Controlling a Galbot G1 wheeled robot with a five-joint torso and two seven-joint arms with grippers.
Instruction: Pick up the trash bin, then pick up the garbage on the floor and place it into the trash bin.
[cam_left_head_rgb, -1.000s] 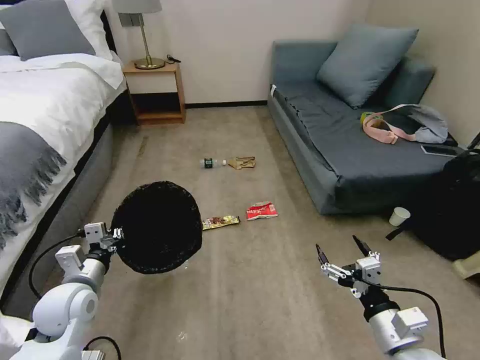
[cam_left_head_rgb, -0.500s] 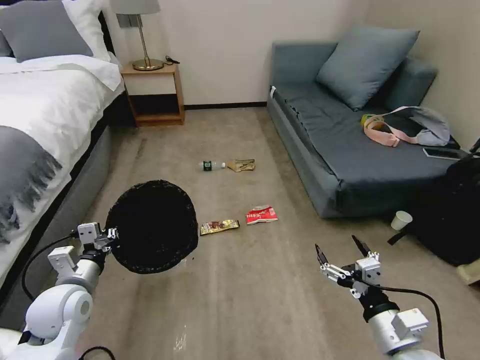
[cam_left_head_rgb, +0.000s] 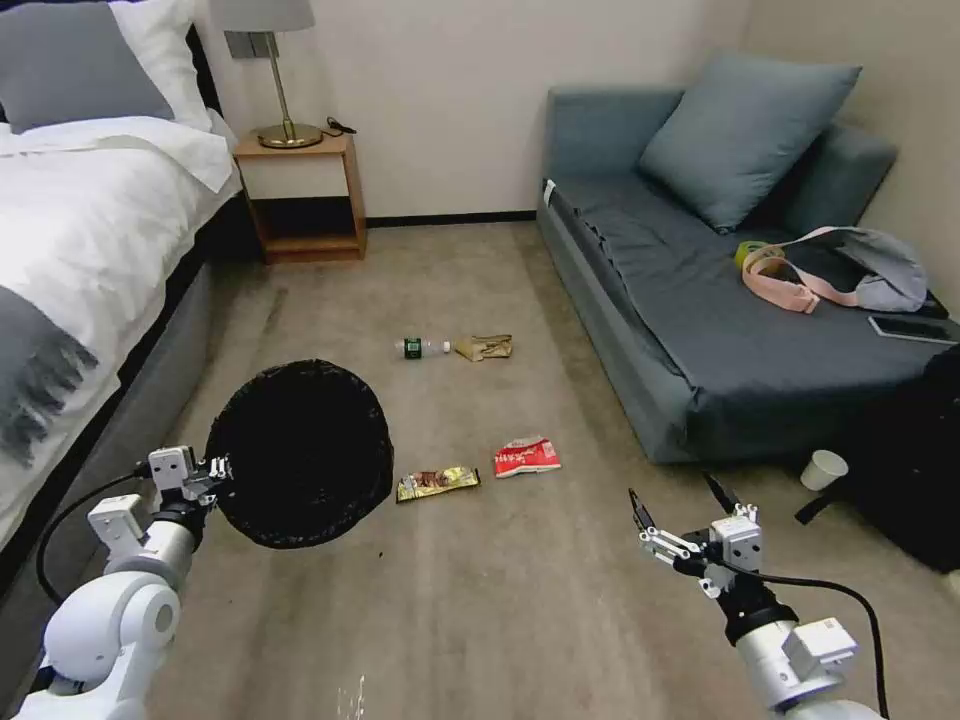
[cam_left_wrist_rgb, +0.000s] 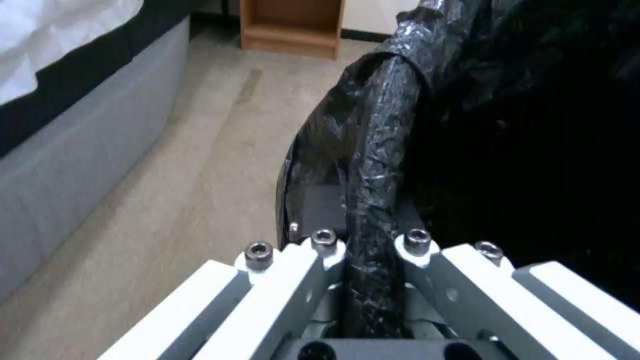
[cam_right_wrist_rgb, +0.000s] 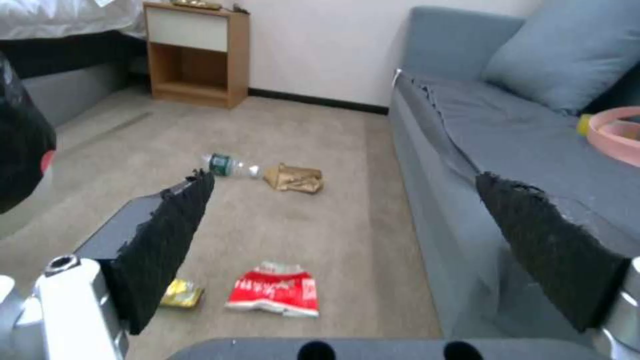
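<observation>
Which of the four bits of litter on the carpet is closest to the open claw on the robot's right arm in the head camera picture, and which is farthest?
From the right gripper:
1. Red-and-white wrapper, ahead and slightly left.
2. Gold-brown wrapper, farther left, beside the held trash bin.
3. Crumpled paper bag, farther up the floor.
4. Clear bottle, just left of the bag.

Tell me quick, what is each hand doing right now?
Left hand: closed on the trash bin rim.
Right hand: open, holding nothing.
</observation>
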